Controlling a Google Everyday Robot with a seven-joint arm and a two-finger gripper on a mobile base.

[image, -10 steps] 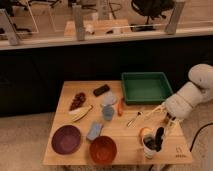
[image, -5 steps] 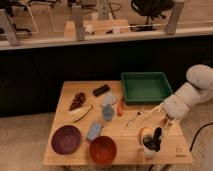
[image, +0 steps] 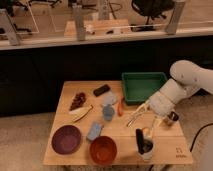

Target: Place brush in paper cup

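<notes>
On the wooden table (image: 65,150) there are two bowls, one purple bowl (image: 66,138) and one red-orange bowl (image: 103,149), both at the front edge. There is one green tray (image: 142,86) at the back right, one dark oblong block (image: 101,90) at the back, one pile of dark red pieces (image: 78,100), one banana (image: 81,112), one orange carrot-like thing (image: 120,107), and a few grey-blue things in the middle of the table. One thin silver spoon (image: 134,119) lies near the tray, and one small metal cup (image: 171,118) stands at the right side.

There is one paper cup (image: 145,151), white, standing upright at the front right of the table. The one brush (image: 140,139) is inside it. The brush stands nearly upright, its long axis close to vertical, with the dark upper end coming out above the rim and leaning a little to the left.

The pincer (image: 152,122) hangs well above the paper cup, pointing down toward the front of the table. Its light fingers (image: 156,119) appear spread apart and do not seem to hold anything; the brush top is well below them. The white arm (image: 187,82) comes from the right side.
</notes>
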